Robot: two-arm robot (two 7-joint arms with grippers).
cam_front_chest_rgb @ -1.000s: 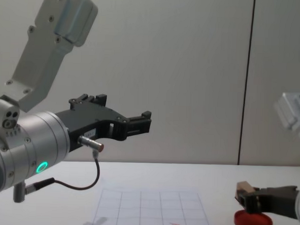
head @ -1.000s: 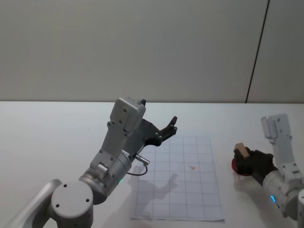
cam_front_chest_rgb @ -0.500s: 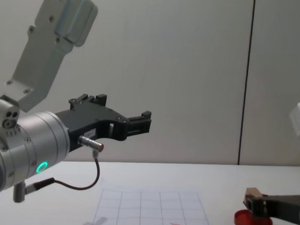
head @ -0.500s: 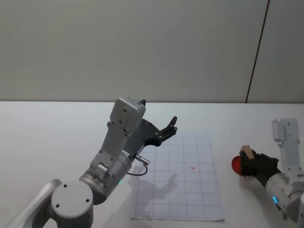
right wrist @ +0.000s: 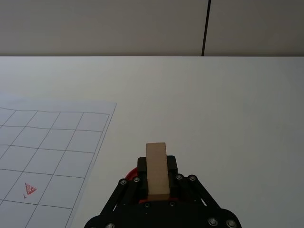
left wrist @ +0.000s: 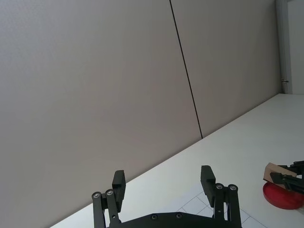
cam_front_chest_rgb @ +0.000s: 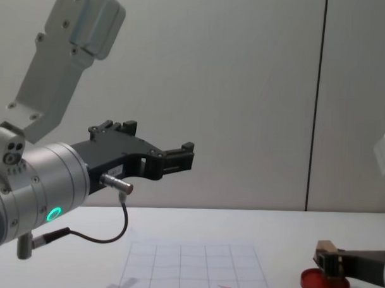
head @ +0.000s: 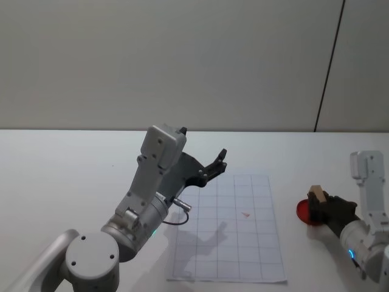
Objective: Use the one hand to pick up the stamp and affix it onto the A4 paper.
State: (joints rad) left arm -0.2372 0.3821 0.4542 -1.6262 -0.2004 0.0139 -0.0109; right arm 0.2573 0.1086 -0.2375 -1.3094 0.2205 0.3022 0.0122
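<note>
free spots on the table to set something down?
Bare table left of the A4 paper and behind it up to the wall. Crowded at right: right end effector holds the stamp over the red ink pad.

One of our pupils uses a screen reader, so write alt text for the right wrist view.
The right gripper is shut on the stamp, a tan wooden block standing upright over the red ink pad on a white table. Beside it lies the A4 paper, printed with a grey grid and bearing a small red mark.
</note>
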